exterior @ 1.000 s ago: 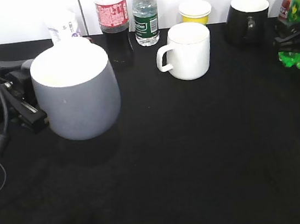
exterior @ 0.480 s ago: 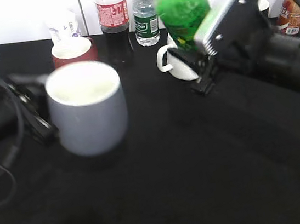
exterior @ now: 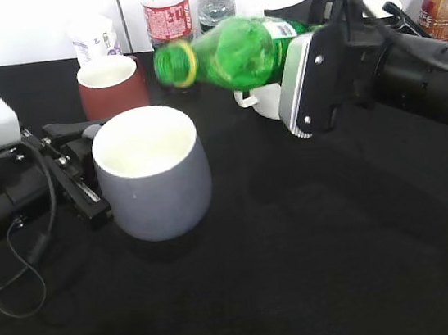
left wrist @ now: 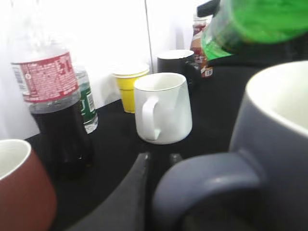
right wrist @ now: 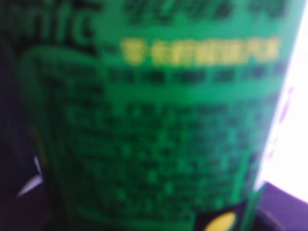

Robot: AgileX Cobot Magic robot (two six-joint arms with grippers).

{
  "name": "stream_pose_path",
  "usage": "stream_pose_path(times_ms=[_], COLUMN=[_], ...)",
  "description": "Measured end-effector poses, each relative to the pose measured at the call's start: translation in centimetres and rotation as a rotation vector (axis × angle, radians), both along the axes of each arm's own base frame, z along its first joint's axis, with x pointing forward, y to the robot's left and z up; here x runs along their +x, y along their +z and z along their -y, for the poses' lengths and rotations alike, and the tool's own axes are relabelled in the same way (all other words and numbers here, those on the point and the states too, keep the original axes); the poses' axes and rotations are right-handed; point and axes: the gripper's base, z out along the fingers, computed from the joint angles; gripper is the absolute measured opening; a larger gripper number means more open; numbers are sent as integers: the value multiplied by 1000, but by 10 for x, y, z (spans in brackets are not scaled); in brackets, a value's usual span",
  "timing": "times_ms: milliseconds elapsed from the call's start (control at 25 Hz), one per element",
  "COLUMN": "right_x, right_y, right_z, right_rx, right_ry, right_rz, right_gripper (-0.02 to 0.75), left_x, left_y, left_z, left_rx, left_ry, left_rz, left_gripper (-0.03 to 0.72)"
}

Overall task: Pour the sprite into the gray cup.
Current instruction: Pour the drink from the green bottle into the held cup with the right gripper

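Held nearest above the black table (exterior: pixel 304 272), the gray cup (exterior: pixel 154 185) is upright, its loop handle (left wrist: pixel 207 185) clamped in the left hand (exterior: pixel 75 166). Above and behind the cup's rim, the sprite (exterior: pixel 233 50) lies nearly level in the air, gripped around its label by the closed right hand (exterior: pixel 308 49), its neck (exterior: pixel 171 64) pointing left over the cup's far side. Behind stand a brick-red mug (exterior: pixel 111 85), a white mug (left wrist: pixel 162 108), a cola bottle (exterior: pixel 167 18) and a yellow cup (left wrist: pixel 128 84).

Sprite (right wrist: pixel 159 120) label blurred, fills right wrist view; gray cup (left wrist: pixel 269 159) cut off right in left wrist view.
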Motion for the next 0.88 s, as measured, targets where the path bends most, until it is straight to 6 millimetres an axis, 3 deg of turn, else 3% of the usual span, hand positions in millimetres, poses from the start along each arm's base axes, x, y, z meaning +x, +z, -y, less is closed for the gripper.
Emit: stream_pose_path(times_ms=[520,880], right_x=[4,5], right_y=[12,19], right_z=[-3,-5], right_rx=[-191,-197], right_ry=[20,26], right_rz=[251,337], right_gripper=[458,456], left_x=[-5,-5], left_y=[-4,-3], left_z=[3,3], left_rx=[55,44], left_ry=[-63,-67], left_rz=[-7,1], left_gripper=[71,71])
